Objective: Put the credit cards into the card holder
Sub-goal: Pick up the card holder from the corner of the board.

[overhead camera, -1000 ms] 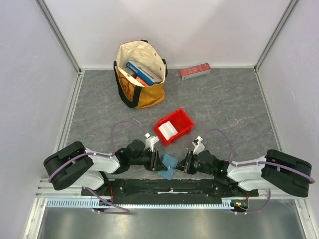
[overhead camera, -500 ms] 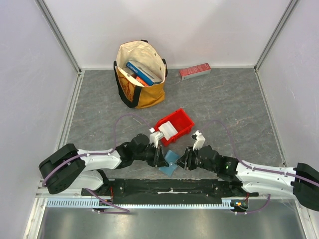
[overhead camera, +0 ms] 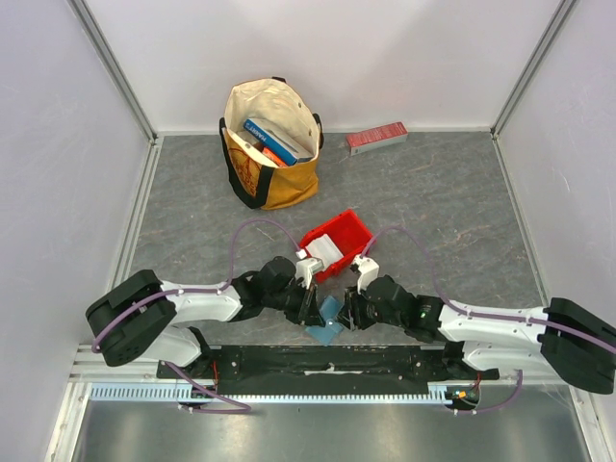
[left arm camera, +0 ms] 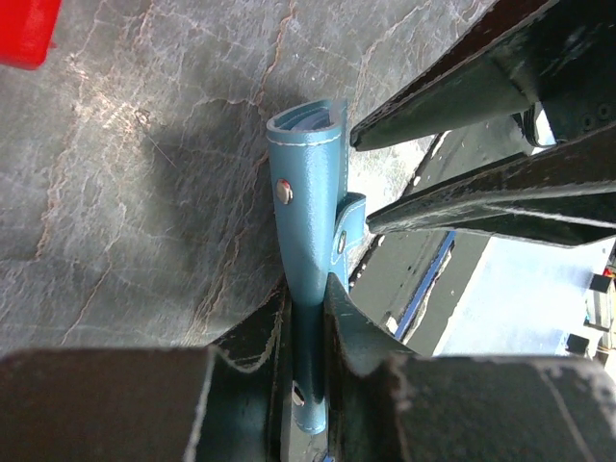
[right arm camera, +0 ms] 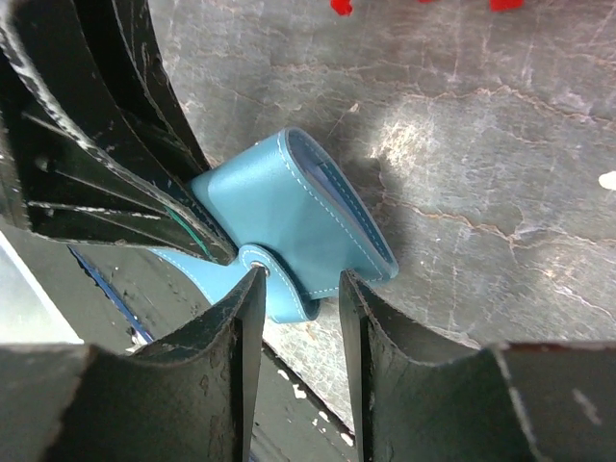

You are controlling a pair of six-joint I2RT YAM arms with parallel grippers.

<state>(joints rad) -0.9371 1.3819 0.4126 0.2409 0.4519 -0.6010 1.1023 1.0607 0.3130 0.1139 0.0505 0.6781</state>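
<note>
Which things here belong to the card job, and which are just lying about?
Job:
card holder
cards, lying in the red bin

Lying about:
tote bag
red box

card holder point(overhead camera: 327, 322) between left claw point(overhead camera: 310, 310), right claw point(overhead camera: 348, 314); bin point(overhead camera: 362, 232) behind

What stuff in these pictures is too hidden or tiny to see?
Card holder inside: it is folded in both wrist views, so its slots are hidden.
Credit cards in the red bin: too small in the top view to count.
</note>
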